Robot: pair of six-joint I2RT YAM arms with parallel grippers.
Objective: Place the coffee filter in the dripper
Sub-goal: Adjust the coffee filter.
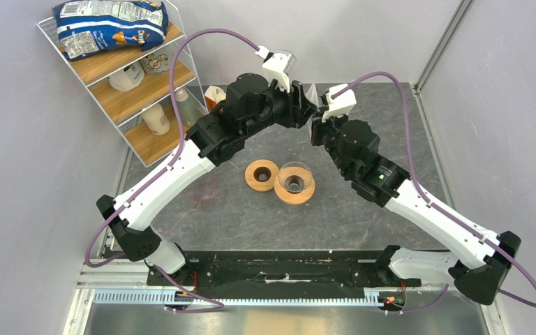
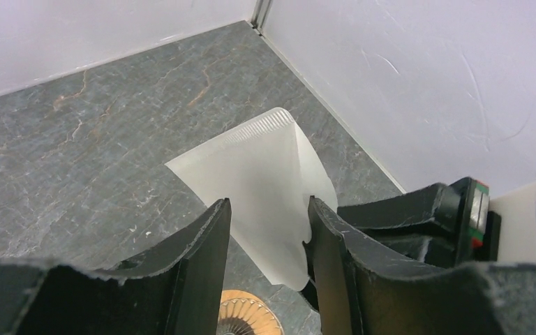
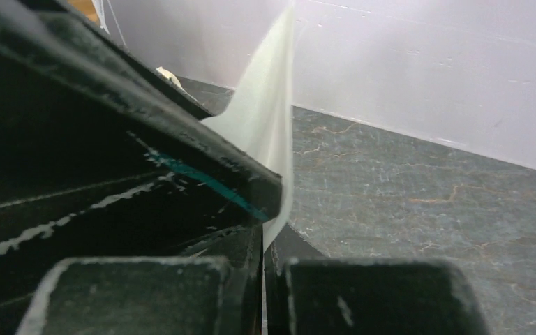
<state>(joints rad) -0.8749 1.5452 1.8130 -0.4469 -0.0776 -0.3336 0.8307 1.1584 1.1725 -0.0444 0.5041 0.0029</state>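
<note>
The coffee filter [image 2: 258, 167], a thin cream-white paper cone, hangs in the air above the back of the table and shows as a small white triangle in the top view [image 1: 312, 93]. My right gripper [image 3: 266, 234] is shut on its lower edge, and the paper [image 3: 271, 125] stands up edge-on from the jaws. My left gripper [image 2: 269, 234] is open, its two fingers either side of the filter's lower part, facing the right gripper [image 1: 316, 120]. The dripper [image 1: 294, 182], clear glass in a wooden collar, stands on the table below and nearer; its ribbed glass shows under the left fingers [image 2: 246, 317].
A bare wooden ring [image 1: 262, 174] lies just left of the dripper. A wire rack with wooden shelves [image 1: 122, 77] stands at the back left, with a chip bag [image 1: 108, 24] on top and cups below. An orange-and-white packet [image 1: 214, 96] stands beside it. Walls close the back and right.
</note>
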